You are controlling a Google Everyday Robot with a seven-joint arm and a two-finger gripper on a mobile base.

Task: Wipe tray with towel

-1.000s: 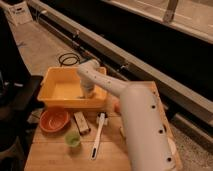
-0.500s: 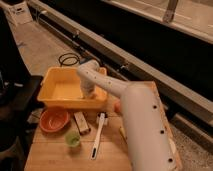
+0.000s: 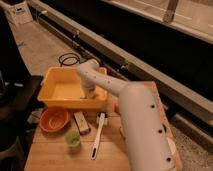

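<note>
One arm, white and thick, reaches from the lower right across our wooden counter (image 3: pixel 55 155) and bends down into the yellow tray (image 3: pixel 54 79). Our pincer (image 3: pixel 89 93) sits low inside the tray, near its front right corner, close to the floor of it. The pincer is shut and points almost straight down, but we cannot make out the towel beneath it. The tray rests at the back left of the counter. Just in front of the tray lies an orange bowl (image 3: pixel 53 119), and to the right of the bowl a small brown block (image 3: pixel 81 122). A green cup (image 3: pixel 73 139) stands near the block, toward the front. A white-handled brush (image 3: pixel 98 135) lies lengthwise beside the arm. A black cable (image 3: pixel 69 59) coils on the floor behind the tray.
</note>
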